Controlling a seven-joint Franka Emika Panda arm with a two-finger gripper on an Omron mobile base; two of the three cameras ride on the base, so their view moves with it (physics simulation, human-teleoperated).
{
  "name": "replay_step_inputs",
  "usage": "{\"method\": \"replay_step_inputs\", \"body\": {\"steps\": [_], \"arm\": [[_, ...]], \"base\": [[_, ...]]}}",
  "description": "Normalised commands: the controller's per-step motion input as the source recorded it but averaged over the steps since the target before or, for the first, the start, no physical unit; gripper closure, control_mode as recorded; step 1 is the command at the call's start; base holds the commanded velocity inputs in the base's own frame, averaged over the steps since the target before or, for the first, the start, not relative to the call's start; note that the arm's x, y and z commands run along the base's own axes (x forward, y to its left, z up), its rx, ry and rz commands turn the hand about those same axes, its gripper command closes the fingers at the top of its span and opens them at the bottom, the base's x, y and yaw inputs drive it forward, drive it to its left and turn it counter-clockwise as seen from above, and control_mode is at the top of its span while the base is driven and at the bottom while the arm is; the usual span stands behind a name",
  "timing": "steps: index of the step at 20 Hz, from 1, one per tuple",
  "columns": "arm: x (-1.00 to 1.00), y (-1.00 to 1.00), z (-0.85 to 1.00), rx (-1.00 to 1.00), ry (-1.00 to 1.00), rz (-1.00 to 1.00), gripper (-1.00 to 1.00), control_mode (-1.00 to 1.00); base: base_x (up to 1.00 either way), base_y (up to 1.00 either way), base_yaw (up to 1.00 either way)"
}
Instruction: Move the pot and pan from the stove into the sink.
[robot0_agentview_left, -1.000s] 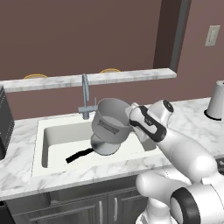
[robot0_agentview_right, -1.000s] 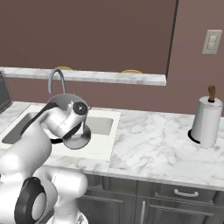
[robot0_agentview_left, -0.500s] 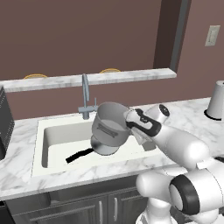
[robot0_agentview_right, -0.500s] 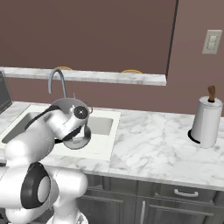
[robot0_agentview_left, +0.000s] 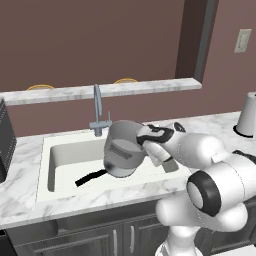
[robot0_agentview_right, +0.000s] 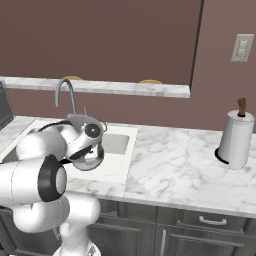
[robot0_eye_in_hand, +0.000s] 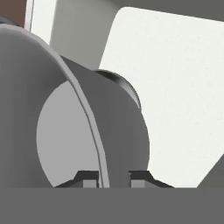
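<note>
The pot (robot0_agentview_left: 122, 149), a deep grey brushed-metal saucepan with straight sides, is hanging tipped over above the sink (robot0_agentview_left: 51, 167), its mouth facing up and toward my left base camera and its flat base turned down toward the sink floor. I am seeing the gripper (robot0_eye_in_hand: 113, 178) clamped narrowly on the pot's rim, one finger inside the wall and one outside, so the claw is nearly closed and carrying the pot. The arm is reaching forward and leftward from the base, elbow bent, with the wrist rolled so the hand is lying almost level over the basin's right half. Under the pot, the pan's (robot0_agentview_left: 89, 176) long black handle is lying on the off-white basin floor, its bowl mostly hidden behind the pot. I am counting one pot, one pan, one sink and one faucet. On the marble counter (robot0_agentview_right: 180, 160) to the right, one paper towel holder (robot0_agentview_right: 235, 136) is standing well apart from the sink.
</note>
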Motion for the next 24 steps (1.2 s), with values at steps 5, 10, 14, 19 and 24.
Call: {"method": "replay_step_inputs", "body": {"steps": [5, 10, 14, 19, 24], "arm": [[0.28, 0.06, -0.27, -0.04, 0.00, 0.00, 1.00, -1.00], [0.28, 0.05, -0.28, -0.04, 0.00, 0.00, 1.00, -1.00], [0.26, 0.05, -0.32, -0.05, 0.00, 0.00, 1.00, -1.00], [0.27, 0.04, -0.31, -0.05, 0.00, 0.00, 1.00, -1.00], [0.23, 0.01, -0.26, -0.05, 0.00, 0.00, 1.00, -1.00]], "base": [[0.00, 0.00, 0.00], [0.00, 0.00, 0.00], [0.00, 0.00, 0.00], [0.00, 0.00, 0.00], [0.00, 0.00, 0.00]]}}
